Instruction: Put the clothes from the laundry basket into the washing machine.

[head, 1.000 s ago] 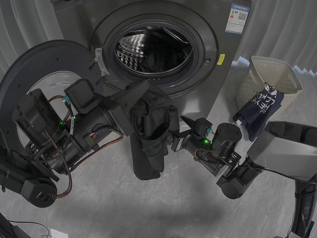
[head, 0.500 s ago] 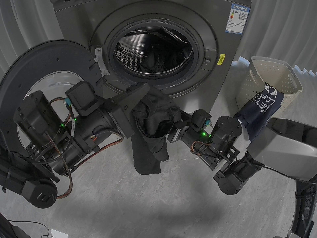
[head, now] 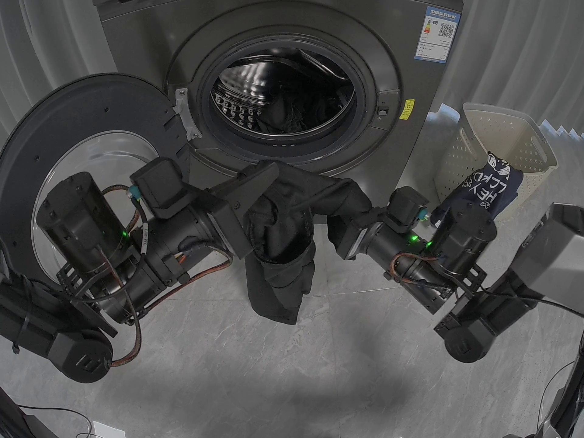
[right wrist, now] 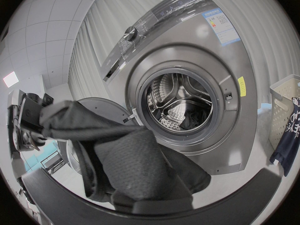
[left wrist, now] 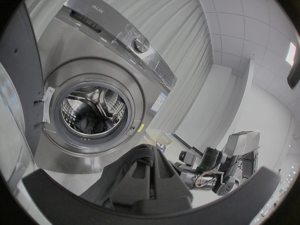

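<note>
A black garment [head: 286,214] hangs in front of the washing machine [head: 389,50], below its open drum [head: 283,98]. My left gripper [head: 258,180] is shut on the garment's upper left part, and in the left wrist view the cloth [left wrist: 118,172] lies beside the closed fingers [left wrist: 147,172]. My right gripper [head: 340,229] is shut on the other end, so a band of cloth stretches between the two. The garment [right wrist: 134,163] covers the right gripper's fingers. The rest droops toward the floor. Dark clothes [right wrist: 190,117] lie inside the drum.
The round door [head: 79,129] stands swung open at the left, behind my left arm. A cream laundry basket [head: 511,135] sits on the floor right of the machine, with a navy printed shirt [head: 480,202] draped over its front rim. Grey tiled floor [head: 304,366] lies below.
My right gripper has moved right and upward with part of the garment, drawing it out into a band between both grippers. The hanging end has risen a little.
</note>
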Robot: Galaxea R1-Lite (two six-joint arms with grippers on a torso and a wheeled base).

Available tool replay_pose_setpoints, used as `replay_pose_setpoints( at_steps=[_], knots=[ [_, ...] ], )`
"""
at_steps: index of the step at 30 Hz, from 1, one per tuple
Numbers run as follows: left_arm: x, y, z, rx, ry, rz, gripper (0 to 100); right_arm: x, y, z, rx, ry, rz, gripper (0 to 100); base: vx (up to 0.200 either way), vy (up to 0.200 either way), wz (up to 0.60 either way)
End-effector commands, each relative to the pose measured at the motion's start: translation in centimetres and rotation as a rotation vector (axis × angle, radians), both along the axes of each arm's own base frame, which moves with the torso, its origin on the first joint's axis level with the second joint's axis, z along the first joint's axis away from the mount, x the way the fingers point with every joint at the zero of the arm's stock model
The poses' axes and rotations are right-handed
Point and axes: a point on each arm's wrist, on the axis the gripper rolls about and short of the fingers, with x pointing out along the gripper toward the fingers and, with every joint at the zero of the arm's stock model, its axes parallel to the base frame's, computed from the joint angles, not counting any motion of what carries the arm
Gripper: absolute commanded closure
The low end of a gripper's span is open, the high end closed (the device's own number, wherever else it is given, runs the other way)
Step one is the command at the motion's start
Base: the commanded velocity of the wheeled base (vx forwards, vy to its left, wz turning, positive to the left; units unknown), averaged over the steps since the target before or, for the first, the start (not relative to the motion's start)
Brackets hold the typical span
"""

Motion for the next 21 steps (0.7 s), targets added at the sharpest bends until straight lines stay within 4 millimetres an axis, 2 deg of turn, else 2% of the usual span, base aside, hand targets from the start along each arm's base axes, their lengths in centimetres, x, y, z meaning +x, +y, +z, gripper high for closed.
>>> replay_pose_setpoints(
  at_steps=[1, 2, 3, 8, 15, 17, 21],
  knots=[
    [0.2, -0.3, -0.8, 0.006, 0.048, -0.02, 100, -2.3, -1.4, 2.2, 0.017, -0.029, 0.018, 100, 0.0, 0.0, 0.0],
    [0.1, -0.3, -0.9, 0.01, 0.056, -0.028, 100, -2.5, -1.4, 2.2, 0.017, -0.028, 0.023, 100, 0.0, 0.0, 0.0],
    [0.1, -0.3, -1.0, 0.015, 0.06, -0.04, 0, -2.7, -1.3, 2.3, 0.018, -0.029, 0.029, 100, 0.0, 0.0, 0.0],
    [0.3, -0.3, -1.7, 0.0, 0.122, -0.05, 0, -3.1, -1.3, 2.6, 0.023, -0.036, 0.038, 100, 0.0, 0.0, 0.0],
    [0.6, 1.0, -4.9, 0.057, 0.234, -0.016, 0, -2.6, -0.8, 4.0, 0.056, -0.071, 0.028, 100, 0.0, 0.0, 0.0],
    [0.6, 1.6, -6.3, 0.082, 0.271, 0.004, 0, -2.2, -0.4, 5.0, 0.079, -0.096, 0.026, 100, 0.0, 0.0, 0.0],
    [0.6, 1.9, -7.8, 0.104, 0.303, 0.015, 0, -2.0, -0.2, 5.4, 0.08, -0.093, 0.021, 100, 0.0, 0.0, 0.0]
  ],
)
